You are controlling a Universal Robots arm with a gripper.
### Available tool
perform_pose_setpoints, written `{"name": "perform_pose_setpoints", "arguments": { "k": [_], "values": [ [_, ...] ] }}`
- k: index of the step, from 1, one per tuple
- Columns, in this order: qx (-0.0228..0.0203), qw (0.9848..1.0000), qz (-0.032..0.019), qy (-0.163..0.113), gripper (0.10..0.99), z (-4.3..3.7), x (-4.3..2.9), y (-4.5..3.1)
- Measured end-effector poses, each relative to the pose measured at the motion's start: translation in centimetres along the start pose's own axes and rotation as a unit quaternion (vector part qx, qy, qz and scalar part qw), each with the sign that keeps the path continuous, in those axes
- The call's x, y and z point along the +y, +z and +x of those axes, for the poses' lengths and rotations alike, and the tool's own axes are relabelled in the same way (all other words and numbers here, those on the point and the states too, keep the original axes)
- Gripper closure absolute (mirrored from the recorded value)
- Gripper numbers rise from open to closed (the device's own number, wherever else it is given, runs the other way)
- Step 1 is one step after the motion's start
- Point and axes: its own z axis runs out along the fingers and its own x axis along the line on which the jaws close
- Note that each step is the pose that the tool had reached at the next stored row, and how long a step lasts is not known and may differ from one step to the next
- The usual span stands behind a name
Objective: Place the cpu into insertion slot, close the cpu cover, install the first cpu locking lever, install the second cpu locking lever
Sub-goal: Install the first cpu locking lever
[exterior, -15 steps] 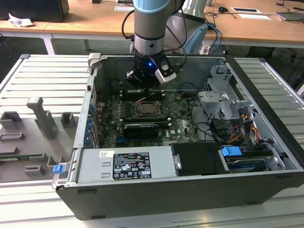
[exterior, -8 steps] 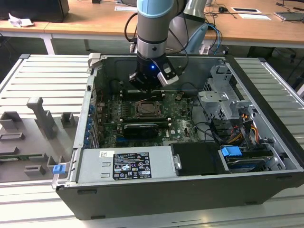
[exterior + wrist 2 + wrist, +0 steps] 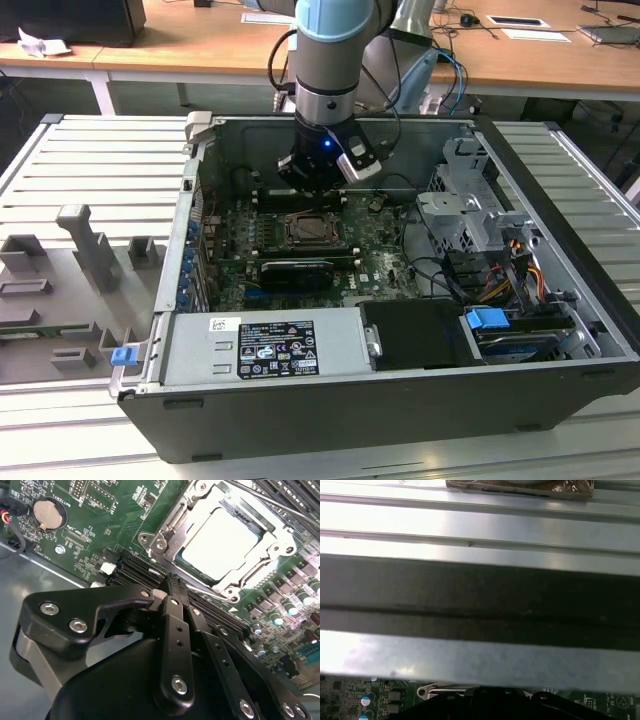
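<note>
The cpu (image 3: 222, 542) lies flat in the insertion slot (image 3: 318, 232) on the green motherboard, its silver top showing. The cpu cover (image 3: 170, 522), a grey metal frame, lies down around the chip. A thin wire locking lever (image 3: 270, 504) runs along one side of the socket. In the exterior view my gripper (image 3: 318, 185) hangs just above the board at the socket's far side. In the second wrist view the gripper (image 3: 170, 582) has its black fingers together over the memory slots beside the socket, with nothing between them.
The open case holds a grey power supply (image 3: 265, 345) at the front, a long black card (image 3: 297, 270) and a drive cage (image 3: 470, 215) with cables. A coin battery (image 3: 49, 512) sits on the board. The case wall (image 3: 480, 600) is close by. Grey fixtures (image 3: 85, 245) stand outside.
</note>
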Motion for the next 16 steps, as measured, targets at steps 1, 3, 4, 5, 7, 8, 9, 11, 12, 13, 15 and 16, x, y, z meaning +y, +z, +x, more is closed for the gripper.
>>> {"name": "perform_pose_setpoints", "arguments": {
  "k": [1, 3, 4, 5, 7, 8, 9, 11, 12, 13, 15, 16],
  "values": [
    [0.0000, 1.0000, 0.0000, 0.000, 0.980, -0.07, -0.01, 0.06],
    [0.0000, 1.0000, 0.0000, 0.000, 0.980, -0.16, -0.02, 0.16],
    [0.0000, 1.0000, 0.0000, 0.000, 0.980, -0.19, -0.02, 0.19],
    [0.0001, 1.0000, 0.0001, 0.000, 0.980, -0.24, -0.03, 0.21],
    [0.0000, 1.0000, 0.0000, 0.000, 0.980, -0.29, -0.04, 0.29],
    [0.0000, 1.0000, 0.0000, 0.000, 0.980, -0.36, -0.05, 0.37],
    [0.0000, 1.0000, 0.0000, 0.000, 0.980, -0.37, -0.06, 0.41],
    [0.0000, 1.0000, 0.0002, 0.000, 0.980, -0.40, -0.07, 0.47],
    [0.0000, 1.0000, 0.0005, 0.000, 0.980, -0.41, -0.07, 0.51],
    [0.0001, 1.0000, 0.0012, 0.000, 0.980, -0.43, -0.08, 0.56],
    [0.0003, 1.0000, 0.0043, 0.000, 0.980, -0.47, -0.09, 0.62],
    [0.0004, 1.0000, 0.0062, 0.000, 0.980, -0.47, -0.09, 0.62]
  ]
}}
